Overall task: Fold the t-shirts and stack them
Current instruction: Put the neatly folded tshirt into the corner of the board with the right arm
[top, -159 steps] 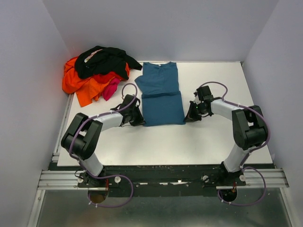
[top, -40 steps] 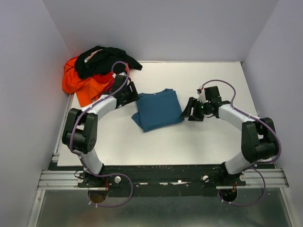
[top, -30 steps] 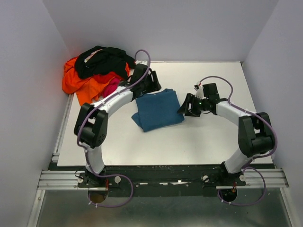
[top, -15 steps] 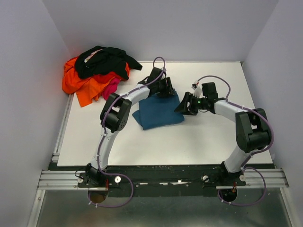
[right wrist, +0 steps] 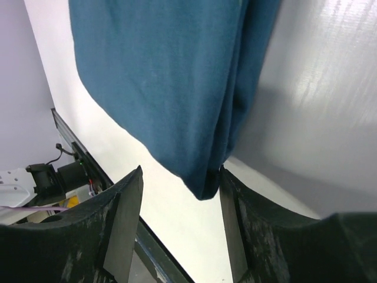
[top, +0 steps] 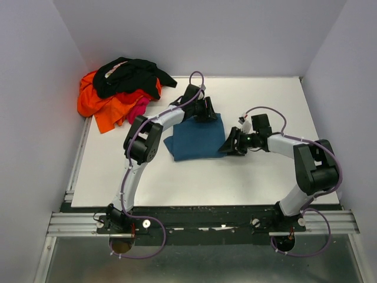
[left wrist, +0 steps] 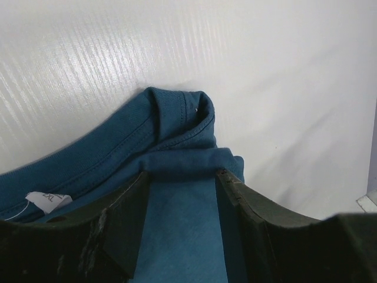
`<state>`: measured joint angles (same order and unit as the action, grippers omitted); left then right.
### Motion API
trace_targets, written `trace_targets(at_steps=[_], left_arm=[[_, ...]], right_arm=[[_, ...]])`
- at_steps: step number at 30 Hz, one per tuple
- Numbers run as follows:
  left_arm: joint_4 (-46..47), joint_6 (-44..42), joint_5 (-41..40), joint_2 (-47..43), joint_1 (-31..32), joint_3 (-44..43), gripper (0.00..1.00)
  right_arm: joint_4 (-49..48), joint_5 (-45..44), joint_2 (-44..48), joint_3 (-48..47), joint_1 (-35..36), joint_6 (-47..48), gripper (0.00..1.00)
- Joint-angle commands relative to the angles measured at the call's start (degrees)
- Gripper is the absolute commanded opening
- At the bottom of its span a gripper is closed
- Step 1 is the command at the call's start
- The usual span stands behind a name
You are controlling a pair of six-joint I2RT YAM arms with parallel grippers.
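The teal-blue t-shirt [top: 194, 140] lies folded in a rough square mid-table. My left gripper [top: 207, 112] is at its far edge. In the left wrist view the left gripper [left wrist: 182, 174] is open, and the teal cloth [left wrist: 118, 147] fills the gap between the fingers up to a rolled fold by the collar. My right gripper [top: 228, 146] is at the shirt's right near corner. In the right wrist view the right gripper [right wrist: 180, 171] is open. The corner of the teal shirt [right wrist: 159, 71] hangs between the fingers and touches the right finger [right wrist: 232, 236].
A loose pile sits at the table's far left corner: a black t-shirt [top: 132, 75] on top, an orange one [top: 100, 106] beneath, and a magenta one [top: 140, 108] poking out. The white table [top: 265, 177] is walled on the left, back and right.
The teal shirt went from a long fold to a shorter square. In the last second my left arm swung right from the pile to its far edge, and my right gripper moved toward its near right corner.
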<state>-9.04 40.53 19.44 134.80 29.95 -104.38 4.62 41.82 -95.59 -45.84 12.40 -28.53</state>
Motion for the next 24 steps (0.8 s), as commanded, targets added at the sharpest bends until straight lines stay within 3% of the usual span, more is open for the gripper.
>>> trace_targets(at_steps=[1, 12, 20, 24], left_arm=[[2.4, -0.7, 2.4, 1.3, -0.2, 1.2, 0.62], [1.2, -2.3, 2.0, 1.4, -0.2, 0.4, 0.61], [-0.2, -3.4, 1.0, 1.6, -0.2, -0.4, 0.61], [-1.1, -4.0, 0.3, 2.1, -0.2, -1.0, 0.61]], right_arm=[[-0.9, 2.6, 1.2, -0.8, 0.4, 0.3, 0.6], [2.0, -1.1, -3.4, -6.8, 1.1, 3.0, 0.6], [-2.5, 4.0, -2.8, -2.1, 1.7, 0.0, 0.59], [-3.0, 5.0, -0.8, 1.1, 1.7, -0.2, 0.5]])
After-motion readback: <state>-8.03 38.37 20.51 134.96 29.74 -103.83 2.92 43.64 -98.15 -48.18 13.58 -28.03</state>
